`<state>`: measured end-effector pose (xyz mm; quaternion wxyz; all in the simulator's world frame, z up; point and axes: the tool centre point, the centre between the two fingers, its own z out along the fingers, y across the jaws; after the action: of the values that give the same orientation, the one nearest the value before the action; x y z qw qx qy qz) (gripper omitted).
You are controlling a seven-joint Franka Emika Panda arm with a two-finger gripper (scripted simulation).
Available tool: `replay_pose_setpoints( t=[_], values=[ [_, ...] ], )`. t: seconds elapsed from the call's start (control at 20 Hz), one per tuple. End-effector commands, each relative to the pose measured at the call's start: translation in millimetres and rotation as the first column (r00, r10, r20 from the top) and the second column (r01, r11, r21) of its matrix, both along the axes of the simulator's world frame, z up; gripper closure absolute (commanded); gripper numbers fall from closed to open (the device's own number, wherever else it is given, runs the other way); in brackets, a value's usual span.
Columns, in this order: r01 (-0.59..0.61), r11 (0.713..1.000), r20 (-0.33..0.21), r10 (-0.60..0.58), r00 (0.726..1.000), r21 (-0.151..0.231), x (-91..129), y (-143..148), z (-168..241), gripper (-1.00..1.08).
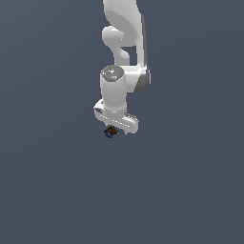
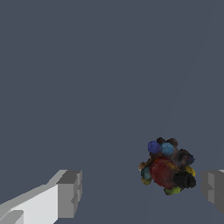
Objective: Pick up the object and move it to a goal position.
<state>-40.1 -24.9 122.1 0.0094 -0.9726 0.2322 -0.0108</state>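
Observation:
The object (image 2: 166,168) is a small lumpy cluster of dark blobs with blue, red and yellow specks. In the wrist view it lies between the two grey fingertips of my gripper (image 2: 142,192), much nearer one fingertip (image 2: 213,189) than the other (image 2: 70,194), with a thin gap on the near side. The jaws stand wide apart and open. In the exterior view the object (image 1: 110,132) peeks out just below the white hand, where the gripper (image 1: 114,130) points straight down over it. The fingers are mostly hidden there.
The white arm (image 1: 125,43) rises from the hand to the top edge of the exterior view. A plain dark grey-blue surface (image 1: 190,190) surrounds the object on every side.

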Motion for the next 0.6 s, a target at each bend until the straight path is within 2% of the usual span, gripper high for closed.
replay_pose_setpoints(
  t=[0.0,0.25,0.55],
  values=[
    [0.086,0.996,-0.007,-0.086,0.996,-0.001,-12.9,-8.7,-11.1,-0.92],
    [0.217,0.976,-0.017,-0.217,0.976,-0.005,-34.1,-22.2,-27.4,-0.92],
    [0.312,0.950,-0.023,-0.313,0.950,-0.011,-50.8,-32.0,-38.7,-0.92]
  ],
)
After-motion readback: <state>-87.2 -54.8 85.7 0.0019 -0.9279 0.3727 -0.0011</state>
